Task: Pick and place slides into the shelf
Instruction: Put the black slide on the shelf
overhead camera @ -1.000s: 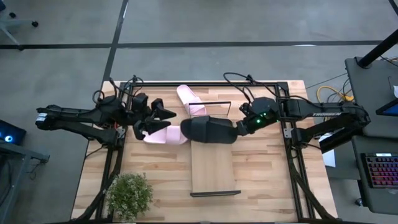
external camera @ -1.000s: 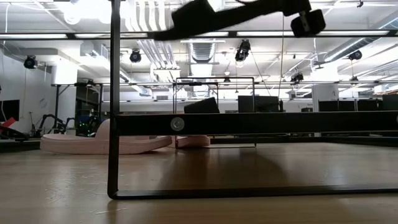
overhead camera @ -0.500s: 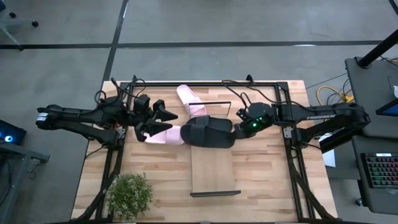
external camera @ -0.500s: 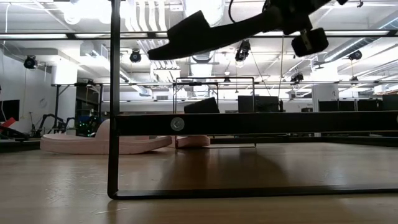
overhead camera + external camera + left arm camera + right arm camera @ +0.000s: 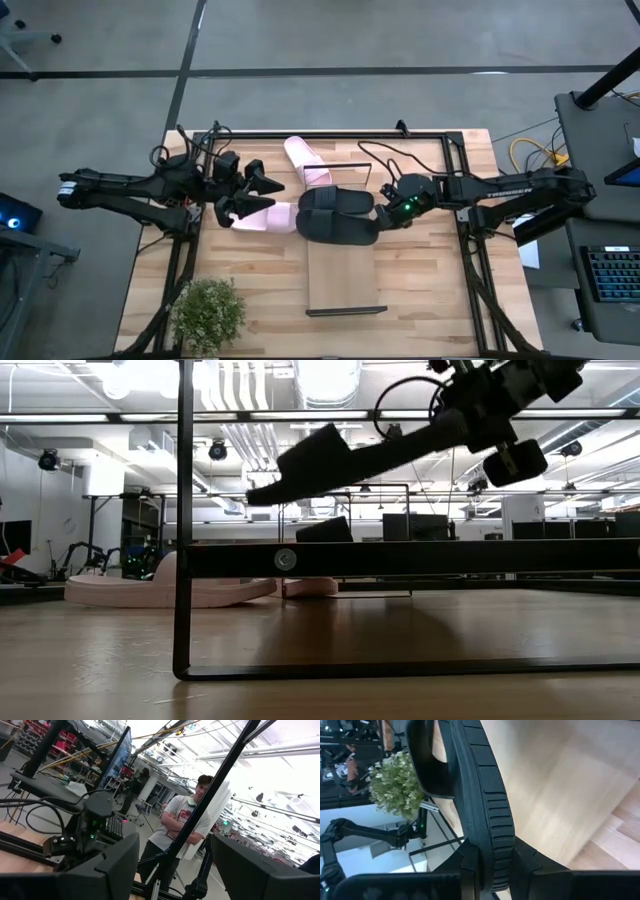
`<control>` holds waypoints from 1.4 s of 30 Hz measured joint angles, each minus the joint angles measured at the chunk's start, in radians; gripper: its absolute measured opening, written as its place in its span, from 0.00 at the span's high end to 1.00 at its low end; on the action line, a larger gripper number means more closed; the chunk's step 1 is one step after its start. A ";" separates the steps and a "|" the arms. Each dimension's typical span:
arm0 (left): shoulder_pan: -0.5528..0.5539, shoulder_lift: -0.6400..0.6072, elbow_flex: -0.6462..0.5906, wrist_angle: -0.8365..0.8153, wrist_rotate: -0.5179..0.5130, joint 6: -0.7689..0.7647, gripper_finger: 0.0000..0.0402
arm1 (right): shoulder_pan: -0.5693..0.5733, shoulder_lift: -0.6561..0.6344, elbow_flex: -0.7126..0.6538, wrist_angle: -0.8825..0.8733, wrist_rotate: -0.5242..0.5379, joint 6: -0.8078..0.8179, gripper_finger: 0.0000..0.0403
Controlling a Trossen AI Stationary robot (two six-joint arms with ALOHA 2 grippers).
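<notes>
One black slide is clamped at its heel edge by the right gripper and held in the air, toe tilted down, over the far end of the shelf; a second black slide appears to lie just beyond it at that far end, though whether it rests on the board cannot be told. Two pink slides are left on the tabletop by its far edge, one below the wide-open, empty left gripper, so most of the task is judged to remain.

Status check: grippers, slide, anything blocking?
Right gripper shut on black slide, held tilted above shelf. Left gripper open over pink slide. Nothing blocking.
</notes>
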 joint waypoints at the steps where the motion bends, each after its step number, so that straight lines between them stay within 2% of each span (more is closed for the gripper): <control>1: 0.000 0.000 0.000 0.000 0.000 0.000 0.42 | -0.004 0.000 -0.006 0.001 -0.003 0.000 0.88; 16: 0.000 -0.001 0.000 0.037 -0.001 0.000 0.42 | -0.080 0.000 -0.050 0.004 -0.074 -0.036 0.88; 30: 0.000 0.003 0.000 0.034 -0.005 -0.001 0.42 | -0.082 0.003 -0.111 0.072 -0.103 -0.027 0.88; 34: 0.000 0.003 0.000 0.034 -0.005 -0.001 0.42 | -0.082 0.039 -0.120 0.086 -0.109 -0.026 0.88; 42: 0.000 0.003 0.000 0.050 -0.004 -0.009 0.42 | -0.090 0.181 -0.121 0.250 -0.147 -0.024 0.88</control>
